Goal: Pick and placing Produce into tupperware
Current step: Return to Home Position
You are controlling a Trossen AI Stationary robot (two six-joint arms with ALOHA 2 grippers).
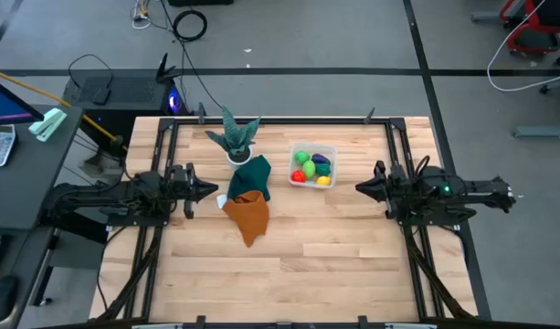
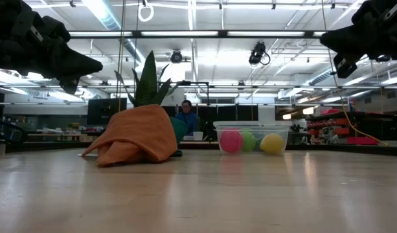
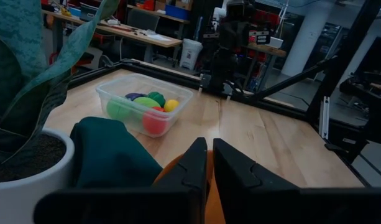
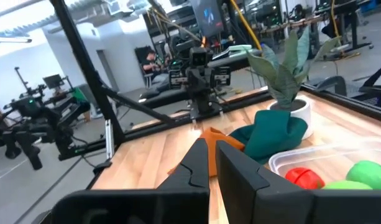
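This is a robotics lab in an open industrial hall. A pale butcher-block wooden desk (image 1: 289, 265) sits inside a black metal frame (image 1: 280, 120), with two dark robot arms (image 1: 124, 196) mounted at its sides. The grey concrete floor (image 1: 353, 46) carries looped black cables (image 1: 190, 25). Long white strip lights (image 2: 185, 33) run under an exposed ceiling. Cluttered wooden workbenches (image 3: 146, 37) stretch behind, with a person (image 2: 186, 116) seated far off and another dark arm rig (image 4: 28, 134) nearby.

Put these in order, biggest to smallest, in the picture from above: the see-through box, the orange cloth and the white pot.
1. The orange cloth and the see-through box look about the same size, too close to rank.
2. The white pot is clearly the smallest.
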